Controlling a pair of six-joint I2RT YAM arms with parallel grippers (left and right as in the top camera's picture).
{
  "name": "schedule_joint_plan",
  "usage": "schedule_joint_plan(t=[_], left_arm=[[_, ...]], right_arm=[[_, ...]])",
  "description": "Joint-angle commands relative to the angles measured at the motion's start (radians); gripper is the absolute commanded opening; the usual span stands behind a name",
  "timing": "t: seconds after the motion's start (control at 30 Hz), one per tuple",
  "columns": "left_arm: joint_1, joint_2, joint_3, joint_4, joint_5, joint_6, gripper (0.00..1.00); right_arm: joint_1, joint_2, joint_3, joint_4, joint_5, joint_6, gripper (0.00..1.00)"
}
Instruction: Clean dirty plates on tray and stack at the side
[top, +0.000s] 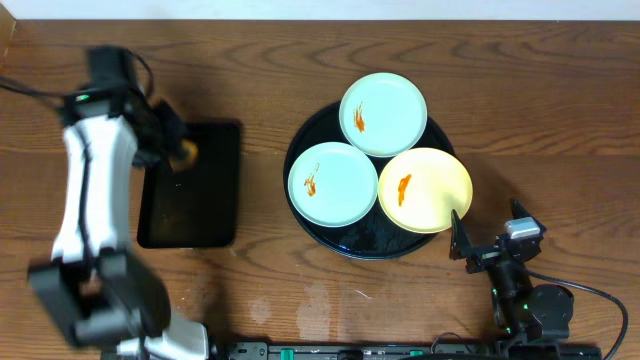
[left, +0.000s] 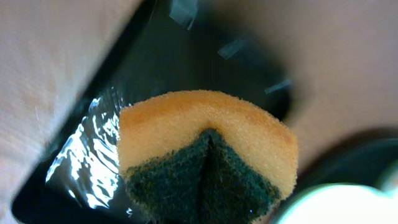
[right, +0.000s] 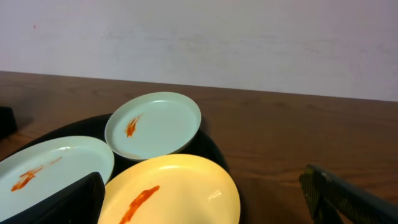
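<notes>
Three plates (top: 383, 113): each smeared orange, lying on the round tray (top: 375, 240).
Left gripper (top: 178, 148): clamped on a sponge (left: 208, 155) above the rectangular tray (top: 190, 215).
Right gripper (right: 202, 180): jaws wide apart, beside the yellow plate (top: 425, 190).

**Tally: six items, three smears**

I count three plates on the large round glossy black tray (top: 365, 243): two pale mint-blue plates (top: 383, 113) (top: 333, 183) and one pale yellow plate (top: 425, 190), each with one orange smear (top: 404, 188). Left of that tray are one rectangular black tray (top: 200, 205) and one orange foam sponge with a green scouring face (left: 205, 155).
</notes>
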Motion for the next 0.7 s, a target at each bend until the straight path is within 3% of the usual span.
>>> schedule_joint_plan(t=[0.0, 0.17, 0.27, 0.4, 0.67], left_arm=[[0.044, -0.015, 0.07, -0.074, -0.034, 0.009, 0.07], [0.095, -0.113, 0.326, -0.256, 0.109, 0.056, 0.07], [0.098, -0.198, 0.404, -0.286, 0.162, 0.064, 0.07], [0.097, -0.319, 0.407, -0.274, 0.171, 0.035, 0.07], [0.084, -0.279, 0.301, -0.297, 0.221, 0.049, 0.08]], right_arm=[[-0.008, -0.004, -0.003, -0.002, 0.009, -0.01, 0.99], [-0.008, -0.004, -0.003, -0.002, 0.009, -0.01, 0.99], [-0.008, -0.004, -0.003, -0.002, 0.009, -0.01, 0.99], [-0.008, -0.004, -0.003, -0.002, 0.009, -0.01, 0.99], [-0.008, -0.004, -0.003, 0.001, 0.115, -0.08, 0.99]])
